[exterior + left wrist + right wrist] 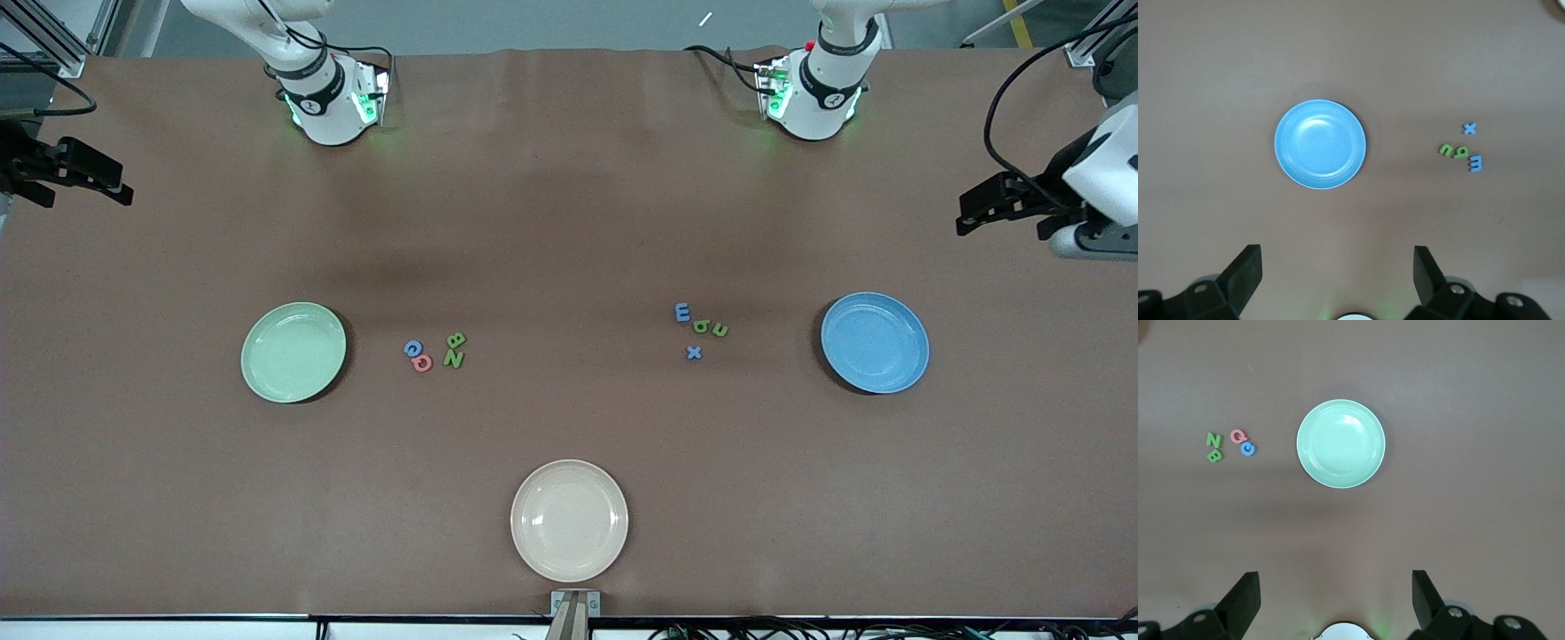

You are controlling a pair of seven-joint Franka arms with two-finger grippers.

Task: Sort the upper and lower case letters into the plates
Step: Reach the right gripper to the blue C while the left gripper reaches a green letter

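Between pale green plate [293, 352] and blue plate [875, 342]: Q, B, Z, possibly G at nine o'clock; E, x at three. Left gripper [1338, 270] and right gripper [1336, 593]: jaws apart, empty.

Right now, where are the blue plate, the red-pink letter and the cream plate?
blue plate [875, 342]: front view, bare centre.
red-pink letter [422, 363]: front view, its ring.
cream plate [569, 520]: front view, bare centre.
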